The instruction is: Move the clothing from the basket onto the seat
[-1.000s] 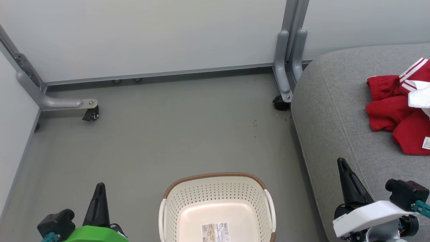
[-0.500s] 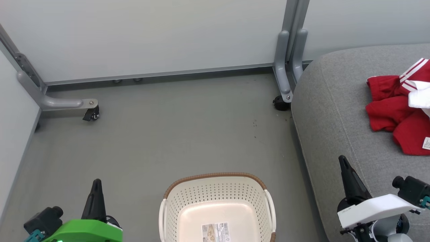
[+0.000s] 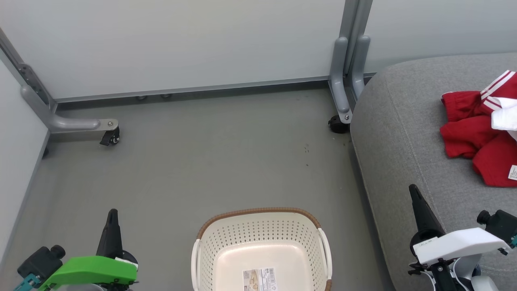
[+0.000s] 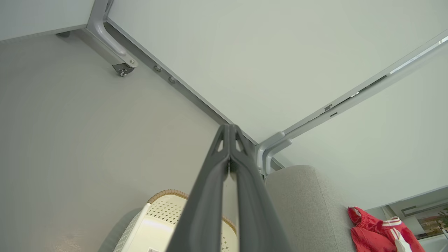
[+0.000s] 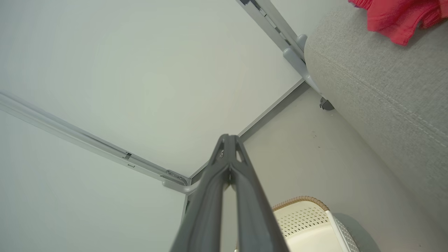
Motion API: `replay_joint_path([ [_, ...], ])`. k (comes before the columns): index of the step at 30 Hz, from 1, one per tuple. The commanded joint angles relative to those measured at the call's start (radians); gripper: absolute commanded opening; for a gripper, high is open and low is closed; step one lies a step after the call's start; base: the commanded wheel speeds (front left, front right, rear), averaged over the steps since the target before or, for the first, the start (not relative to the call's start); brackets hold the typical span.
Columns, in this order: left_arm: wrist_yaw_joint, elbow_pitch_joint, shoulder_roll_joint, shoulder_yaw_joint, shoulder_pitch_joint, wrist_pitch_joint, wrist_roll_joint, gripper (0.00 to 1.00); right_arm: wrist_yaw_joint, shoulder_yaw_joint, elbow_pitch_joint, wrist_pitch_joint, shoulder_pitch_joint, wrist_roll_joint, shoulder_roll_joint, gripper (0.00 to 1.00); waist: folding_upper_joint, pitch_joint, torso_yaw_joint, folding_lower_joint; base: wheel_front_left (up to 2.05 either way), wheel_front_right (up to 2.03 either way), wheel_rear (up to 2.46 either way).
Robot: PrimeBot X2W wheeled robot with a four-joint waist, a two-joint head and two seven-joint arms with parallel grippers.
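Note:
Red clothing (image 3: 480, 139) with white stripes lies bunched on the grey seat (image 3: 408, 133) at the right; it also shows in the left wrist view (image 4: 378, 231) and the right wrist view (image 5: 395, 17). The cream basket (image 3: 262, 246) with a brown rim stands on the floor at bottom centre, only a paper label on its bottom. My left gripper (image 3: 112, 214) is shut and holds nothing, low at the left of the basket. My right gripper (image 3: 412, 190) is shut and holds nothing, over the seat's front edge, apart from the clothing.
Pale partition walls close the back and left. Their grey feet with castors (image 3: 110, 137) (image 3: 337, 123) rest on the grey floor (image 3: 210, 161). The seat's rounded corner (image 3: 363, 121) stands close to the right castor.
Both arms have moved only slightly: the left one leftward and up in the head view, the right one rightward and up. The clothing and basket have not moved.

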Motion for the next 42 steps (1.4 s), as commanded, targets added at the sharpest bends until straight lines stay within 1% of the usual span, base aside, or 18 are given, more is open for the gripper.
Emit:
replay_joint_path([
  [1, -0.007, -0.007, 0.002, 0.007, -0.028, 0.008, -0.031, 0.0, 0.0, -0.004, -0.002, 0.005, -0.026, 0.034, -0.008, 0.0, 0.0, 0.0, 0.0, 0.0, 0.0, 0.0, 0.0],
  [20, -0.018, -0.001, -0.008, 0.034, -0.054, 0.063, -0.238, 0.0, 0.0, -0.02, 0.055, 0.027, -0.063, 0.251, -0.01, 0.0, 0.0, -0.001, 0.002, 0.0, 0.0, 0.0, 0.0],
  [42, -0.029, 0.005, -0.016, 0.061, -0.077, 0.117, -0.435, 0.0, 0.0, -0.039, 0.111, 0.051, -0.098, 0.455, -0.009, 0.0, 0.0, -0.002, 0.004, 0.0, 0.0, 0.0, 0.0],
])
